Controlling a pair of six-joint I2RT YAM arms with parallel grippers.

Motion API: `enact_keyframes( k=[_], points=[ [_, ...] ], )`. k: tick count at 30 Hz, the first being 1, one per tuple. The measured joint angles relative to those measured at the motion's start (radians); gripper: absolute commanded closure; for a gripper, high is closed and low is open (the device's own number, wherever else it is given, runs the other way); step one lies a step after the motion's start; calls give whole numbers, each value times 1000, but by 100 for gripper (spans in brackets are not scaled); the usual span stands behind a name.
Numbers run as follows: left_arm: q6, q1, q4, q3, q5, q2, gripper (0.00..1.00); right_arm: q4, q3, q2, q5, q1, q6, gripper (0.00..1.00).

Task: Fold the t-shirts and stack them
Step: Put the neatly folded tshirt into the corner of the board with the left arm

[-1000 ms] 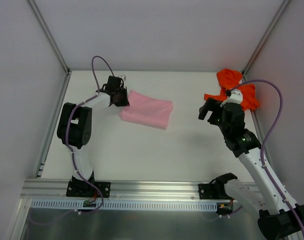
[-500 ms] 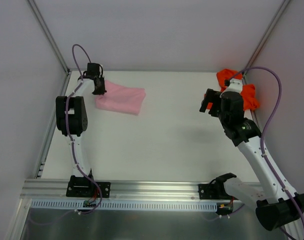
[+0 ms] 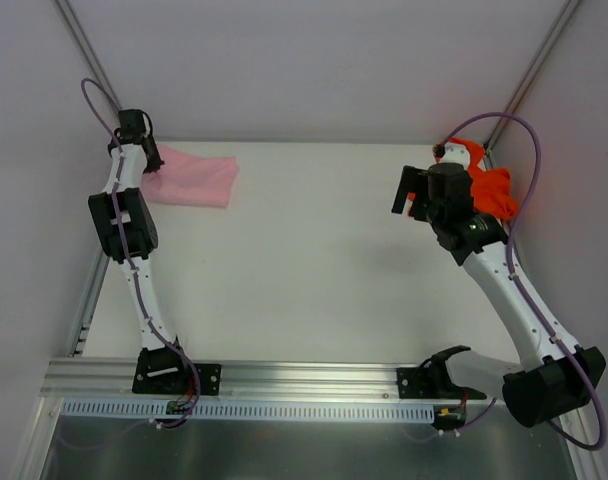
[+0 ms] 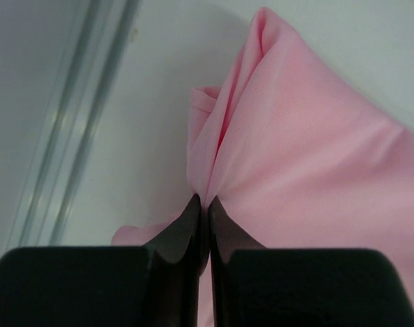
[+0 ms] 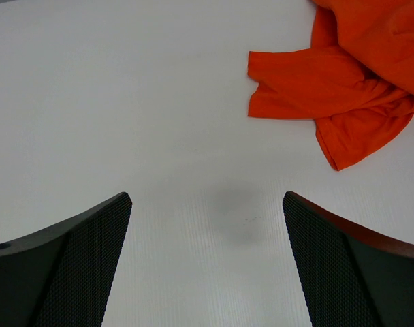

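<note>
Two arms reach away from their bases toward opposite far corners of the white table (image 3: 314, 270). The left arm (image 3: 119, 215) is stretched nearly straight up the table's left edge, with its elbow block about halfway along and its wrist at the far left corner. The left gripper (image 4: 203, 201) has its fingers pressed together on a bunched fold of the pink t-shirt (image 3: 196, 180), pinching the cloth at its left end. That shirt lies as a folded, roughly rectangular bundle on the table in the far left corner, just beside the metal rail (image 4: 64, 150) along the table's side, with creases running away from the pinch. The right arm (image 3: 509, 290) rises from its base at the near right, leans toward the far right, and bends at the wrist so that the right gripper (image 5: 205, 197) looks down over bare table. Its fingers are spread wide with nothing between them. The orange t-shirt (image 5: 350, 75) lies crumpled and unfolded in the far right corner, near the right gripper but apart from it, and partly hidden behind the wrist in the overhead view. The two shirts are well apart, at opposite sides of the table.
</note>
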Motion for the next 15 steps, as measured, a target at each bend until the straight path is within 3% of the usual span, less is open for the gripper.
enact_keyframes(
  k=[7, 15],
  points=[
    [-7, 15, -48, 142, -69, 59, 100, -1, 26, 42, -3, 0, 16, 4],
    [-32, 16, -82, 151, -118, 72, 100, -2, 42, 63, -17, 0, 33, 4]
  ],
)
